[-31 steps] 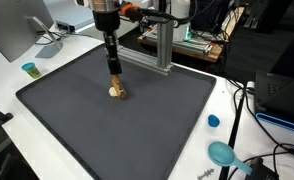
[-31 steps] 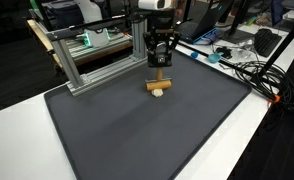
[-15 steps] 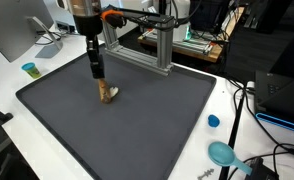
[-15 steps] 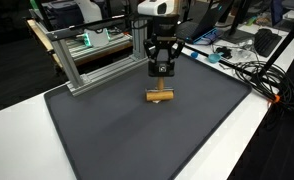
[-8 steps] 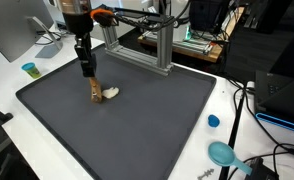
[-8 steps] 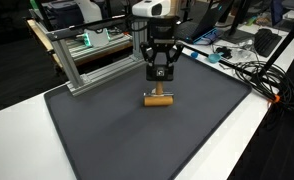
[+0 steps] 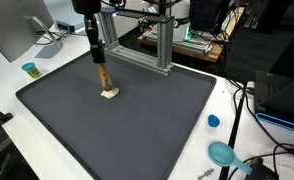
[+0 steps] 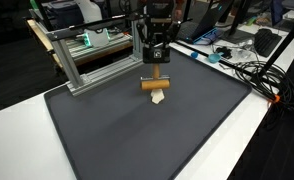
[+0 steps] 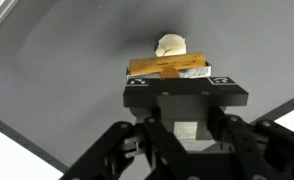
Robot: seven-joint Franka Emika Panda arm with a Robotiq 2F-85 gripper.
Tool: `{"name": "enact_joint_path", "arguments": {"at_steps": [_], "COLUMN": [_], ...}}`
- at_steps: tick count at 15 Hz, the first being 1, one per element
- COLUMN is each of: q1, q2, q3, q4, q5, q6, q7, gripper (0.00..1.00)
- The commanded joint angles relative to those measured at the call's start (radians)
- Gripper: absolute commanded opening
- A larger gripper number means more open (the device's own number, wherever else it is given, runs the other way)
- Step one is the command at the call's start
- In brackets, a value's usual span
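My gripper [image 7: 95, 58] hangs over the far part of the black mat [image 7: 137, 130], also seen in both exterior views [image 8: 155, 62]. It is shut on a short wooden piece [image 7: 103, 79] with a white lump on the mat below it. The wooden piece [image 8: 155, 84] lies crosswise under the fingers, and the white lump [image 8: 159, 97] rests on the mat [image 8: 137, 140]. In the wrist view the wooden piece [image 9: 167, 68] sits just beyond the gripper [image 9: 177, 82], with the white lump [image 9: 170, 45] past it. The fingertips are hidden.
An aluminium frame [image 7: 147, 45] stands at the mat's back edge, also in view here [image 8: 87, 62]. A small teal cup [image 7: 29, 69], a blue cap [image 7: 214, 121] and a teal round object [image 7: 222, 153] lie on the white table. A monitor [image 7: 12, 30] and cables [image 8: 252, 72] border the mat.
My gripper has risen and shifted a little, carrying the wooden piece with it. The piece now hangs more upright.
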Motion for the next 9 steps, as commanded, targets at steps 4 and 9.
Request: {"name": "enact_joint_path", "arguments": {"at_steps": [4,9], "q1": [0.001,-0.008], "q2": [-0.009,0.010], "q3": [0.035,0.017], "q4": [-0.066,-0.051], "q5": [0.064,0.052], "q6": [0.062,0.068], "q7": [-0.012,0.003], "gripper": [0.22,0.22]}}
